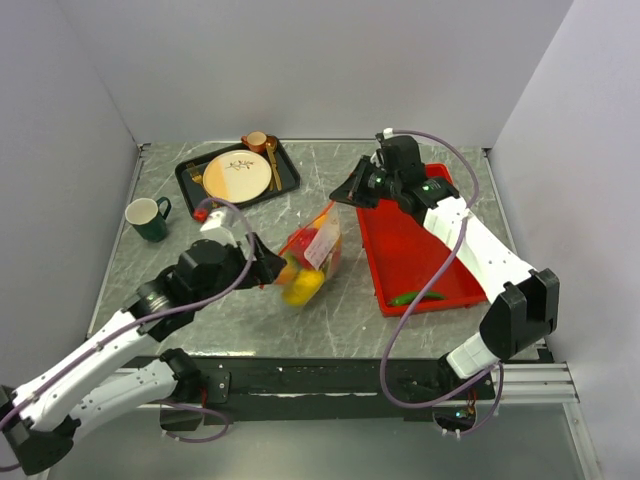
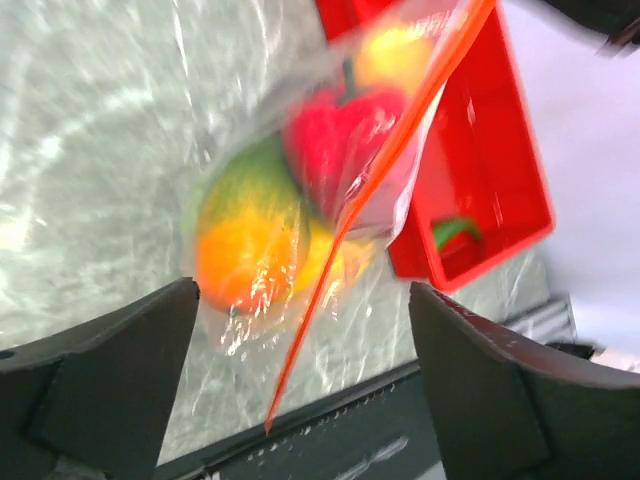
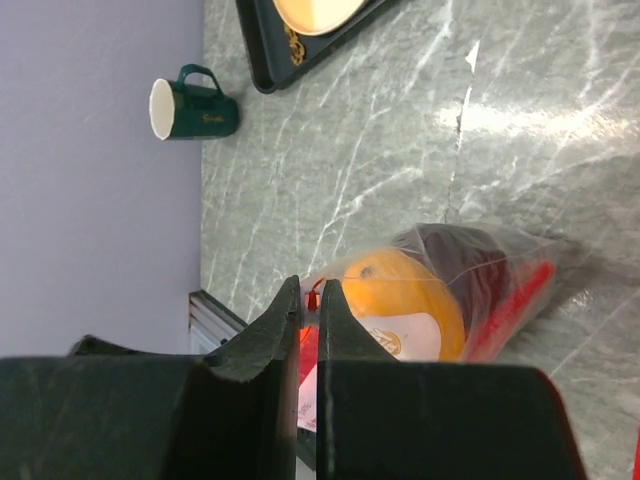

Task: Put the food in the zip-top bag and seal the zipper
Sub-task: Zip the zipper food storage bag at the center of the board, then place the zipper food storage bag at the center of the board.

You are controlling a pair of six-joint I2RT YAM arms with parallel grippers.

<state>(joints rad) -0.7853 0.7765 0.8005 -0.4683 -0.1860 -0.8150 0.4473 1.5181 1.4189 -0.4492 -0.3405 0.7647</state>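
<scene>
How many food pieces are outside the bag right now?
1: the green chili lies at the near end of the red tray. The other pieces sit inside the zip-top bag; more may be hidden from view.

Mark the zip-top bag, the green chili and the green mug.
zip-top bag [image 1: 314, 255]: top view, middle of its clear front.
green chili [image 1: 418, 297]: top view, middle of its body.
green mug [image 1: 152, 226]: top view, its outer side wall.

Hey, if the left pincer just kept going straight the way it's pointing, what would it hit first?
Most likely the bag, dead ahead and framed by the left pincer's open jaws, with food inside it. Depth is unclear from the wrist view, so I can't say how soon.
</scene>
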